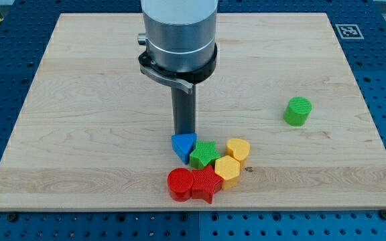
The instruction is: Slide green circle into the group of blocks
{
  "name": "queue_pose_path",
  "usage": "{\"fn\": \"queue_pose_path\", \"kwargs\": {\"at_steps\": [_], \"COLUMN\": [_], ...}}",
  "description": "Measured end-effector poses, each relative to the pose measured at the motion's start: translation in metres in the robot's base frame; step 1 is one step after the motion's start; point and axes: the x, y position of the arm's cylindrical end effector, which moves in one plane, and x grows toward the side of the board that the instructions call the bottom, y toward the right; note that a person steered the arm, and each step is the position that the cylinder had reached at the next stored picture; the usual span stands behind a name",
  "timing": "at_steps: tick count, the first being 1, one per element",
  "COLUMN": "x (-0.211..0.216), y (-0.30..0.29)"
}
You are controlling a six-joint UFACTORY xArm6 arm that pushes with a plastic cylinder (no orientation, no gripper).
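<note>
The green circle (297, 111) stands alone on the wooden board at the view's right. The group sits at the view's bottom centre: a blue triangle (183, 145), a green star (205, 154), a yellow heart (237, 149), a yellow hexagon (227, 170), a red circle (179, 184) and a red star (206, 183), packed close together. My tip (183, 133) is at the top edge of the blue triangle, touching or nearly touching it, far to the left of the green circle.
The wooden board (79, 100) lies on a blue perforated table. A black-and-white marker (348, 31) is at the board's top right corner. The arm's grey body (179, 33) rises above the rod at the view's top centre.
</note>
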Motion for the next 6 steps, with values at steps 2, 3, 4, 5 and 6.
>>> {"fn": "queue_pose_path", "kwargs": {"at_steps": [2, 3, 4, 5, 6], "x": [-0.059, -0.069, -0.069, -0.059, -0.050], "y": [0.074, 0.176, 0.247, 0.248, 0.248]}}
